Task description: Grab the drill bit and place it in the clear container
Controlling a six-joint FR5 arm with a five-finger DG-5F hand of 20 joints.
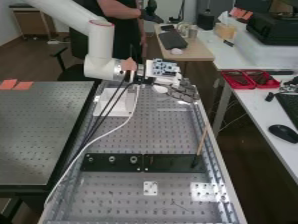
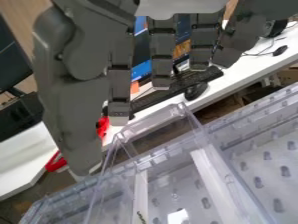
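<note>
Fingers extended and released, with nothing visible in their grasp, hang from the robot's hand above the far part of a perforated metal worktop. The white arm comes in from the upper left of the high view. Close by the hand, as the wrist camera sees it, is a clear container, its transparent walls crossed by reflections, with two pale strips running along it.

What may be the drill bit, a small dark sliver, appears over the left strip. It seems to lie within the container, though its shape is too slight to confirm, and whether it rests on the container's floor cannot be told.

Nearer the high camera, a long black plate lies across the worktop, bearing three round metal fittings toward one end. At its other end a thin wooden stick leans in a small dark holder.

If the sliver is the drill bit, the grab and the placing both look done, and what is left would be little more than drawing the hand clear without brushing the container's thin wall. If it is something else, the straight fingers suggest that the pickup is still to be made.
</note>
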